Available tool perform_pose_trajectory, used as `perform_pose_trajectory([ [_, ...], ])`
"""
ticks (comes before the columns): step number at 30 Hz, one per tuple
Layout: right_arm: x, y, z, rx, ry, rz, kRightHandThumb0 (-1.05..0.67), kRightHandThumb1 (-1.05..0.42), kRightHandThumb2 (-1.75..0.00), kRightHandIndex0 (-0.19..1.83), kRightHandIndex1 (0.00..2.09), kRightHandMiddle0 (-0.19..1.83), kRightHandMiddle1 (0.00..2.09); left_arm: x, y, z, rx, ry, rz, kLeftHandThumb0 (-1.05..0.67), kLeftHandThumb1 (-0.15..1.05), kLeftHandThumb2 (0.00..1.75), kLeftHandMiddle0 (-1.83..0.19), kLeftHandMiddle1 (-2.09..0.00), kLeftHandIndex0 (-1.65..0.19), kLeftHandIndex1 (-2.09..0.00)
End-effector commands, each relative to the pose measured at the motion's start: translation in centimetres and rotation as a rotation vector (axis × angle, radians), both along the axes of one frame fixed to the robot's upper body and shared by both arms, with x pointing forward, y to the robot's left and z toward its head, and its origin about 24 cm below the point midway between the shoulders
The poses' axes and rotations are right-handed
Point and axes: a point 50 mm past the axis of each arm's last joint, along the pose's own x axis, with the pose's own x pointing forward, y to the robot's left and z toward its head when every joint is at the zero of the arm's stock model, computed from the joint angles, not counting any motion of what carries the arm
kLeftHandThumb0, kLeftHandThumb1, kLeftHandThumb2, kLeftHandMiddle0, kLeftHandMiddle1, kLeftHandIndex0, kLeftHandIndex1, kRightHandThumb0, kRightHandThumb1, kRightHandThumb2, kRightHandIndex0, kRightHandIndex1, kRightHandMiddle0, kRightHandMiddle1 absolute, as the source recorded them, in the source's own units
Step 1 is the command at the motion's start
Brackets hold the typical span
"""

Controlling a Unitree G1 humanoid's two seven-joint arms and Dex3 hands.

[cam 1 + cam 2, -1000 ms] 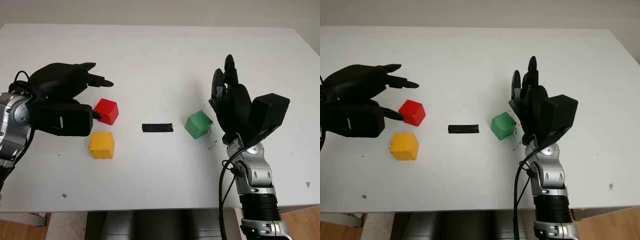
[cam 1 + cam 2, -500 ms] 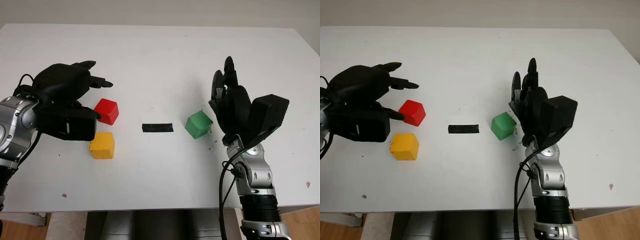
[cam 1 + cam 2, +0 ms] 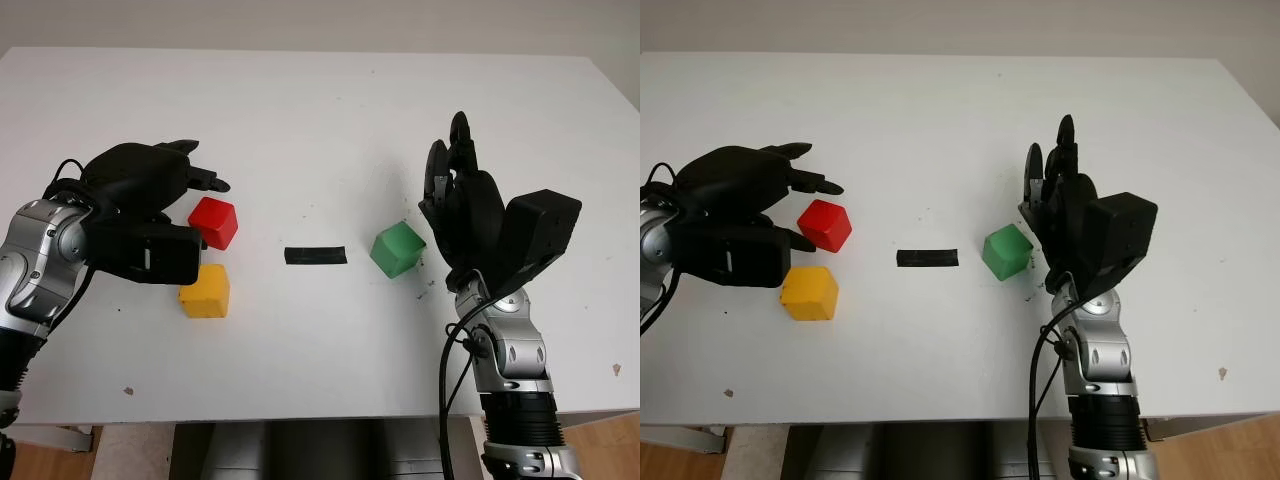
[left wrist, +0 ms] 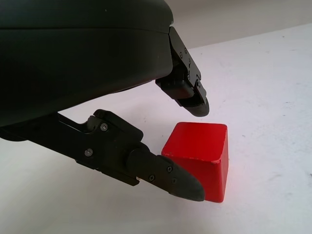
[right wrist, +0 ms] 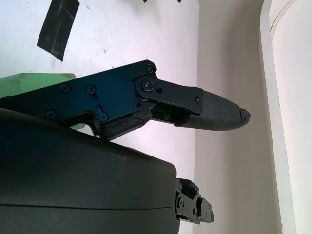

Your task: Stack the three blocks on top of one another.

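I can read no text, label, brand, number or sign anywhere in front of me.

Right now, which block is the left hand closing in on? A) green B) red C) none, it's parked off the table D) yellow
B: the left hand sits around the red block, one finger on each side of it in the left wrist view, while the yellow block lies just in front of it and the green block is over by the open right hand.
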Motion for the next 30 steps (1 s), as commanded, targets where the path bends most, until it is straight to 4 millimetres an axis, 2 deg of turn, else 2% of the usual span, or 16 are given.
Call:
perform_pose_trajectory([
  [1,-0.24,-0.10,0.08,0.000,-0.006,-0.002,-0.70,-1.05,-0.66,-0.19,0.00,-0.19,0.00,0.24,-0.37,0.54,0.016,-0.014,-0.009,-0.53,0.87,0.05,-0.07,-0.06,-0.52,-0.18],
  [11,-0.37,-0.11,0.01,0.007,-0.003,-0.019,-0.71,-1.05,-0.65,-0.19,0.00,-0.19,0.00,0.78,-0.71,0.22,0.053,-0.023,-0.005,-0.50,0.89,0.06,-0.11,-0.07,-0.59,-0.25],
  [12,-0.38,-0.11,0.01,0.009,-0.005,-0.018,-0.70,-1.05,-0.66,-0.19,0.00,-0.19,0.00,0.82,-0.71,0.16,0.050,-0.029,-0.008,-0.48,0.90,0.06,-0.12,-0.06,-0.59,-0.30],
  [14,-0.40,-0.11,0.00,0.012,-0.006,-0.018,-0.70,-1.05,-0.66,-0.19,0.00,-0.19,0.00,0.88,-0.70,0.07,0.049,-0.039,-0.008,-0.44,0.92,0.06,-0.16,-0.06,-0.49,-0.61],
  [18,-0.39,-0.14,-0.03,0.012,-0.006,-0.020,-0.70,-1.05,-0.66,-0.19,0.00,-0.19,0.00,0.95,-0.71,-0.07,0.057,-0.057,-0.015,-0.40,0.95,0.06,-0.19,-0.06,-0.41,-0.95],
  [30,-0.39,-0.15,-0.01,0.011,-0.005,-0.017,-0.70,-1.05,-0.66,-0.19,0.00,-0.19,0.00,1.06,-0.54,-0.39,0.043,-0.065,-0.031,-0.40,0.97,0.06,-0.24,-0.06,-0.39,-1.20],
])
